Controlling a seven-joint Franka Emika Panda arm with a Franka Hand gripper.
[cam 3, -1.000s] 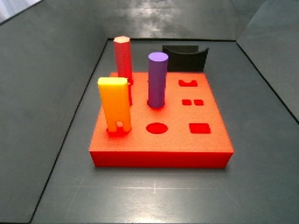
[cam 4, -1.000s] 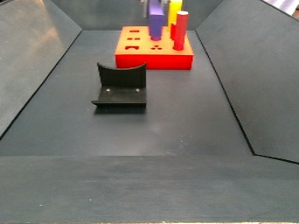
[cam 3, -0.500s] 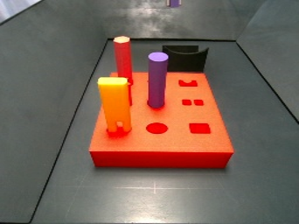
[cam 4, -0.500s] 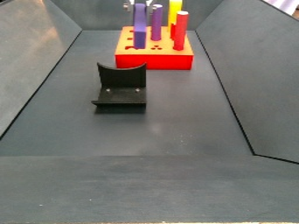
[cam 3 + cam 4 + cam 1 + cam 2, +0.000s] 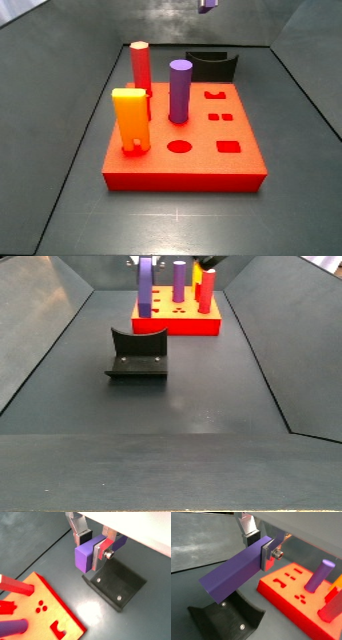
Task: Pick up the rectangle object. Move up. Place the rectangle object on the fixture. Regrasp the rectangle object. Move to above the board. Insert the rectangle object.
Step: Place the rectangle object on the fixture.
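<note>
1. The tool [image 5: 92, 546], its silver fingers [image 5: 250, 526] closed on one end of the rectangle object [image 5: 235, 576], hangs in the air above the fixture [image 5: 117, 583], clear of it, in both wrist views.
2. The purple bar juts out from the pads, its free end towards the fixture's curved notch [image 5: 222, 615].
3. In a side view the bar [image 5: 144, 279] hangs upright, high over the fixture [image 5: 138, 356]; only its tip [image 5: 209, 4] shows at the top edge elsewhere.
4. The board [image 5: 183, 140] carries a purple cylinder [image 5: 179, 91], a yellow-orange peg [image 5: 130, 120] and a red peg [image 5: 140, 66], all standing upright.
</note>
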